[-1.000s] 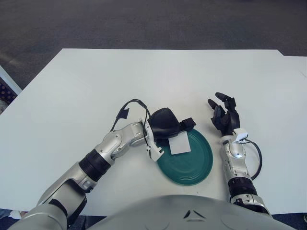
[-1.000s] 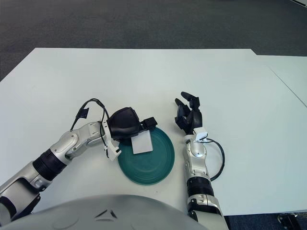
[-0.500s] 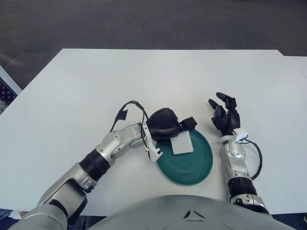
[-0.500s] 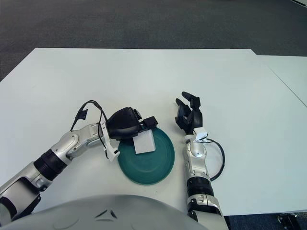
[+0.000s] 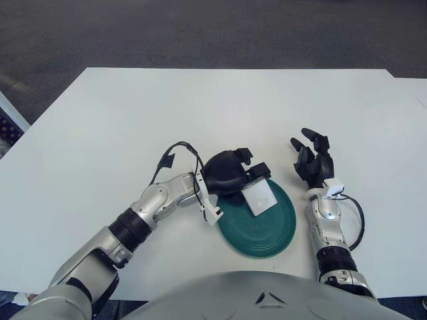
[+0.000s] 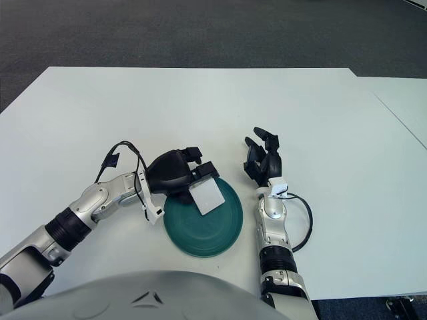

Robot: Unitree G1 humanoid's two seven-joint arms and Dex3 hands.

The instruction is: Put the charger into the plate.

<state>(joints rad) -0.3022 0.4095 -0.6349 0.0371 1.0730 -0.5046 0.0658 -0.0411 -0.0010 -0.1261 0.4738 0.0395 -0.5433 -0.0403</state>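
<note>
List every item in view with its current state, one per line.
Charger: white block, tilted, over the plate's upper left part, at the left robot hand's fingers; whether it is released cannot be told.
Plate: green, upright on the table, otherwise unfilled.
Left robot hand: over the plate's upper left rim, fingers at the charger.
Right robot hand: idle to the right of the plate, fingers spread, holding nothing.
Table: white, bearing the plate.

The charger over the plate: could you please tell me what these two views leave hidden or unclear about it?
- Whether the charger touches the plate or hangs above it: neither eye view settles this.
- Its far end and any prongs: covered by the left hand in both views.
- How the fingers grip it: the hand's back hides this.
- The right hand shows right of the plate.
</note>
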